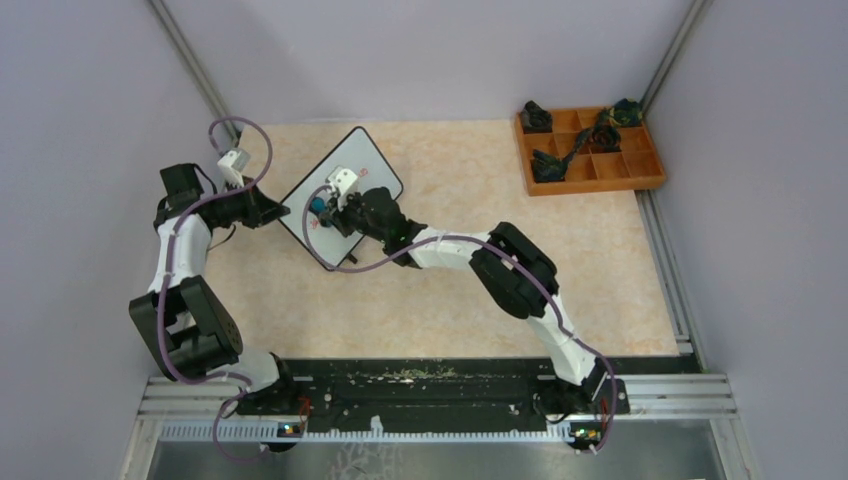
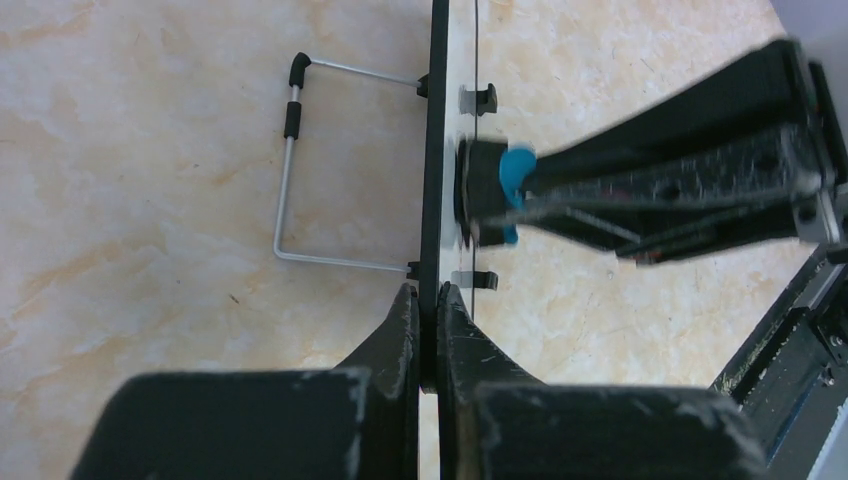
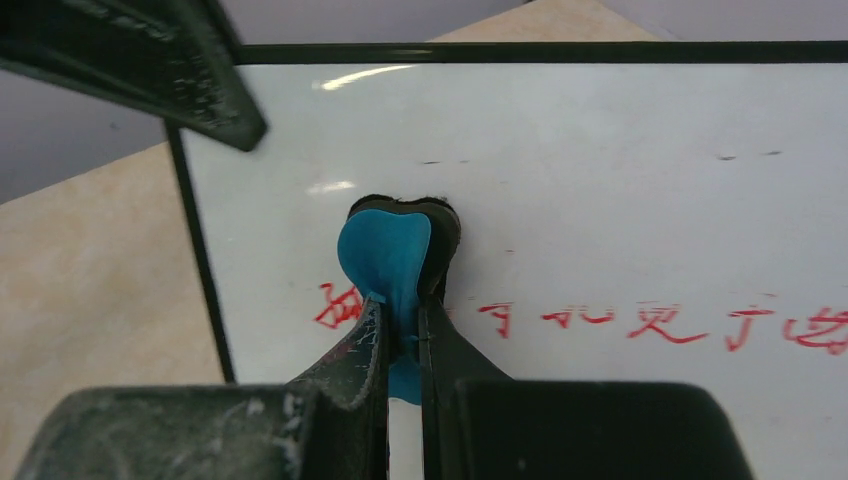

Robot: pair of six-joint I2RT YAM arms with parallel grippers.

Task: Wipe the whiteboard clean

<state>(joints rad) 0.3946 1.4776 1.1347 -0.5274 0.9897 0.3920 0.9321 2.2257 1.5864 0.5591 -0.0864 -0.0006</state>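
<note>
Both grippers were engaged. The left gripper (image 2: 425, 295) was clamped shut on the frame edge of the whiteboard (image 3: 620, 180), holding it tilted up off the table (image 1: 480, 300) at the far left, wire stand (image 2: 290, 170) hanging behind it. The right gripper (image 3: 400, 310) was closed tight on the blue tab of the eraser (image 3: 385, 250), its dark pad apparently pressed to the board face near the left border. The red writing (image 3: 650, 325) ran in one line across the board, its upper parts already wiped off; the pad sat just above its left end. Judged step: wiping under way, the rest of the line left to do. Next move likely called for dragging the pad down and across the red line with steady pressure while the left grip kept the board from swinging.
</note>
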